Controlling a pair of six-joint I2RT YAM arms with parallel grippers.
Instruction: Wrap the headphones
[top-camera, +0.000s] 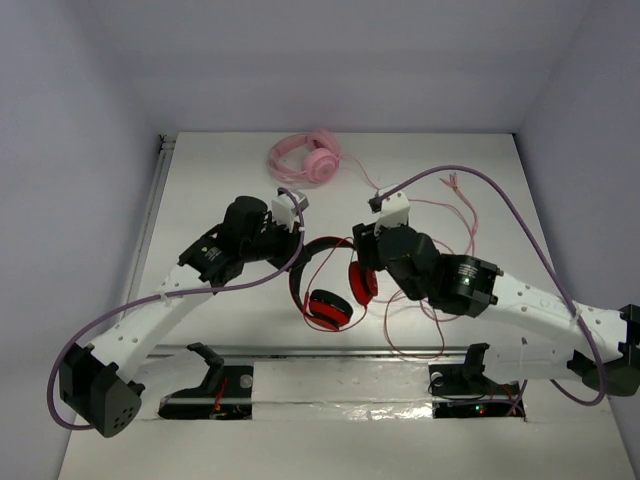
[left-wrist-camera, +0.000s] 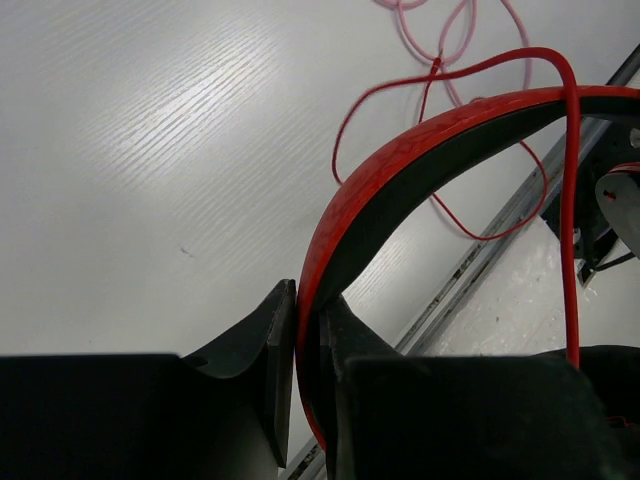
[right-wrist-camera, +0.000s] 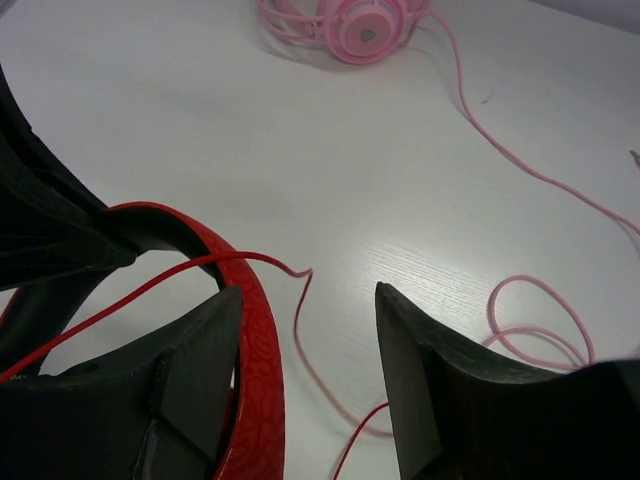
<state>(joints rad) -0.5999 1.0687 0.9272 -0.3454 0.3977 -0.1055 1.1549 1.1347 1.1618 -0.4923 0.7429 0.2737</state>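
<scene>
The headphones (top-camera: 330, 290) are held up above mid-table, with a black-and-red headband (top-camera: 312, 250) and red ear cups (top-camera: 328, 308). My left gripper (top-camera: 297, 258) is shut on the headband's left side; in the left wrist view the jaws (left-wrist-camera: 308, 300) pinch the red band (left-wrist-camera: 400, 170). My right gripper (top-camera: 358, 250) is open at the band's right side. In the right wrist view the band (right-wrist-camera: 255, 340) lies against the left finger, and the gap (right-wrist-camera: 308, 290) holds only a strand of the thin red cable (right-wrist-camera: 180, 272). The cable trails in loops to the right (top-camera: 400, 330).
Pale pink headphones (top-camera: 310, 158) lie at the back, and their pink cable (top-camera: 455, 200) runs right, close to the red loops. They also show in the right wrist view (right-wrist-camera: 360, 25). A metal rail (top-camera: 330, 352) crosses the near edge.
</scene>
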